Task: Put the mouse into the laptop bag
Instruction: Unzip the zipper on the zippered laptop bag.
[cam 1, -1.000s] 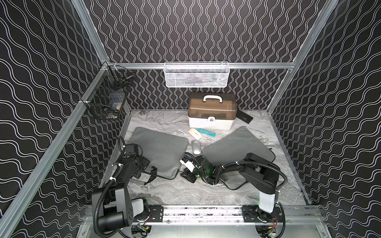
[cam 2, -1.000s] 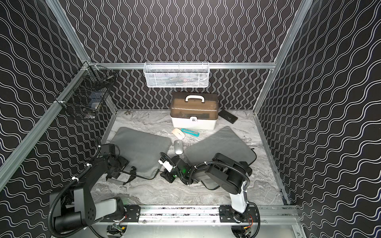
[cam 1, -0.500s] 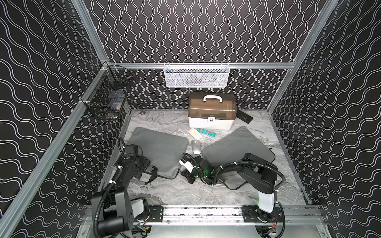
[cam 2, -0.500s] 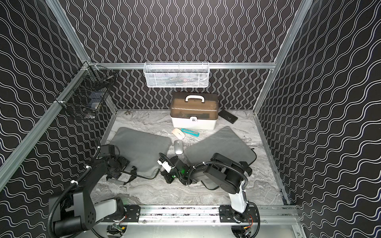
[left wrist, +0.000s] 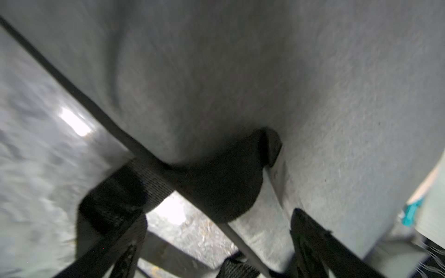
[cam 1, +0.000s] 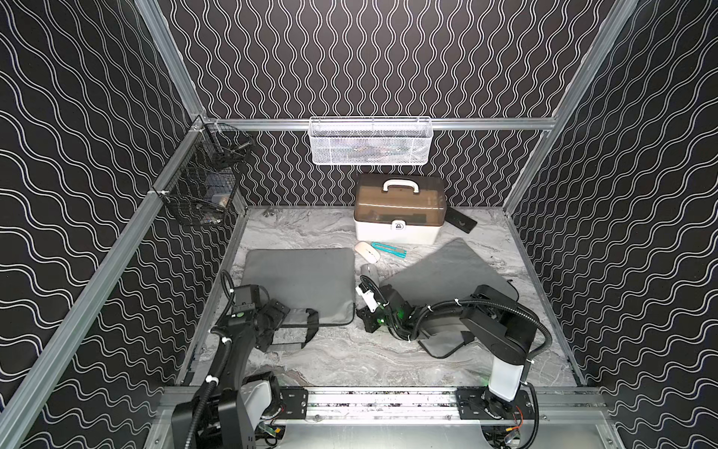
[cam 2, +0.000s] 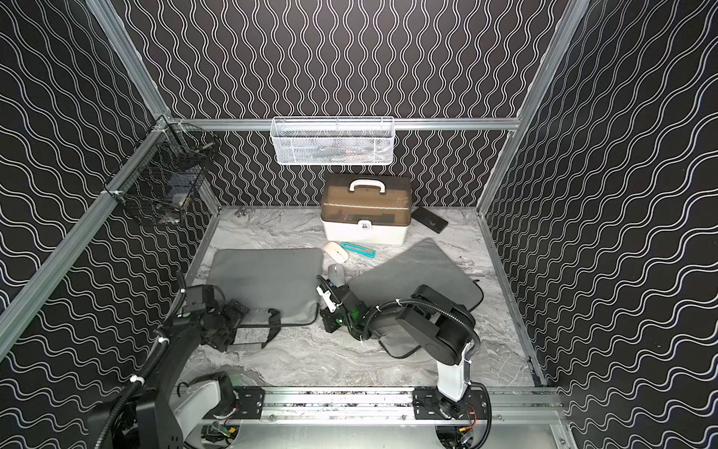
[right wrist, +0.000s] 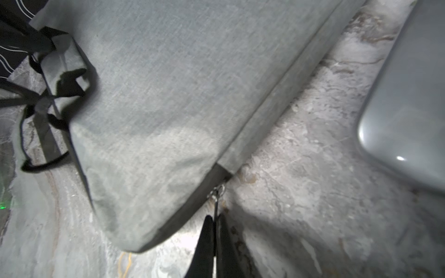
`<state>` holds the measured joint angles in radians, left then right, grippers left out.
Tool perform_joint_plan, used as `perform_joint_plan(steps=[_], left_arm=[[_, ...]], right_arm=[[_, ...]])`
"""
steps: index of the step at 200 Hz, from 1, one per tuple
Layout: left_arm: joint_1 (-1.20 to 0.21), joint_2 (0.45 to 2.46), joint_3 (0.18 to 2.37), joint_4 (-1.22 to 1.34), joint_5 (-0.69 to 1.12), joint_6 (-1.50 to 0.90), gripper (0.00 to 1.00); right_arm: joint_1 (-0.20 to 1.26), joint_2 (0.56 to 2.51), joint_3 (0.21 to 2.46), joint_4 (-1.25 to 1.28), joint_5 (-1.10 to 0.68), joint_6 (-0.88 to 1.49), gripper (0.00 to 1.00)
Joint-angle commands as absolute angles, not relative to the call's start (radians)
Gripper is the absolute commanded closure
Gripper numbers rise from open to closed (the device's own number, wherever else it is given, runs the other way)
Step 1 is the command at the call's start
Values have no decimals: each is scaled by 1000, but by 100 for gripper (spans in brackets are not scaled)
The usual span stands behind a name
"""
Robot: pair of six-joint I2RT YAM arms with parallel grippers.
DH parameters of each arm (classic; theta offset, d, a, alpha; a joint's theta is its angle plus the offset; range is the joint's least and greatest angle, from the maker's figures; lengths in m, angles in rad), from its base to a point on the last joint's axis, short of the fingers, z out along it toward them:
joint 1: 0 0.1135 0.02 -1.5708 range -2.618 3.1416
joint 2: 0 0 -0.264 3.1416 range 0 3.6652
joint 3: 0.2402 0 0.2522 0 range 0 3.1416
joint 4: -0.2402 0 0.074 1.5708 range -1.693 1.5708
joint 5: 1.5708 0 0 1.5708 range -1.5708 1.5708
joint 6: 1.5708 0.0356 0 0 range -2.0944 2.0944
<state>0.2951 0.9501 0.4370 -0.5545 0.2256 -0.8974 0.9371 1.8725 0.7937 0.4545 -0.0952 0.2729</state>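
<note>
Right claw (right wrist: 213, 226) pinched together on zipper pull (right wrist: 218, 192) at laptop bag (cam 1: 303, 280) corner; left claw (cam 1: 281, 317) spread apart by handles. Mouse (cam 1: 369, 271) just beyond right claw, lying lengthwise front-to-back.

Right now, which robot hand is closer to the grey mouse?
Right. The right gripper, pinching the laptop bag's zipper pull, sits near the grey mouse; the left gripper is across the bag.
</note>
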Motion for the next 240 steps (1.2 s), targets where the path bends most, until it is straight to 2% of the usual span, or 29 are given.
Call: perform_joint_plan(steps=[1,26,34,41,46,52,74,84,138,195,240], left_arm=[[293,882,366,-437,319,-1015,1],[293,874,301,-346,258,-1086,1],[293,895,287,-316,227,-1097,8],[293,921,279,-286,211,-1101,20],[293,941,276,-264,203,-1100,38],[293,971,274,-240,196,-1103,52],[291,1088,283,-167,201,-1097,90],[288,1126,290,-161,186,-1098,100],[248,1128,251,-139,108,-1154,100],[223,1029,241,-221,48,-1195,100],[221,918,274,-393,-31,-1199,100]], right_arm=[[940,1873,801,442,-122,325,100],[955,1862,802,429,-124,338,100],[964,1854,799,427,-125,342,100],[975,1849,798,424,-126,344,100],[984,1846,796,421,-124,344,100],[994,1843,794,417,-118,343,100],[1023,1836,789,398,-114,345,100],[1041,1832,784,391,-111,348,100],[1140,1840,782,368,-90,388,100],[1225,1919,912,346,-140,431,100],[1206,1889,904,269,36,517,100]])
